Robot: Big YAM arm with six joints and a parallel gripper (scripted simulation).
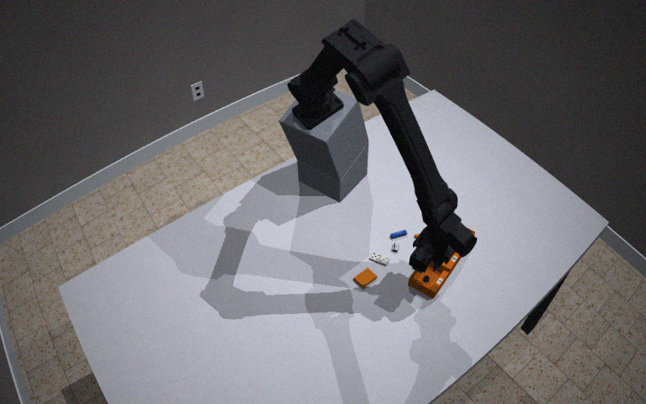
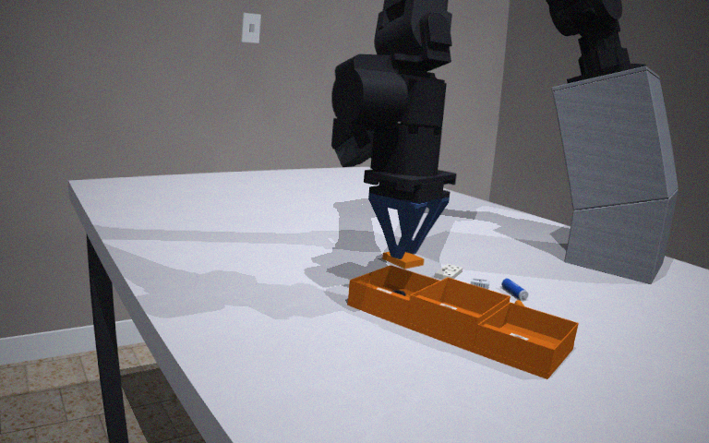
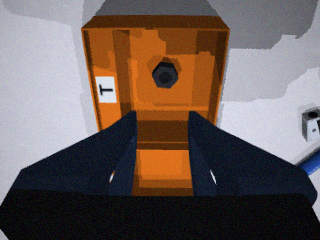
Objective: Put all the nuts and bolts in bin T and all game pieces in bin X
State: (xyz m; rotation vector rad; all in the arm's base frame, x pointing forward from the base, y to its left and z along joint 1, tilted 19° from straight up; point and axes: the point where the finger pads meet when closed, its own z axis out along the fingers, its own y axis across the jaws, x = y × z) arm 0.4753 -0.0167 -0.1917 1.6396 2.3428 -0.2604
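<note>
Dark blue fingers of my gripper [image 2: 402, 250] hang narrow, with nothing between them, above the end compartment of the orange bin row [image 2: 548, 360]. Down the wrist view I see a black hex nut [image 3: 164, 74] lying on that compartment's floor, beside the white T label [image 3: 106, 90]. Beyond the bins, a white domino [image 1: 378, 258], a small silver piece [image 1: 394, 247], a blue cylinder [image 1: 398, 233] and an orange flat block [image 1: 364, 277] lie on the pale grey table [image 1: 190, 333]; tan tile floor [image 1: 142, 190], grey walls
</note>
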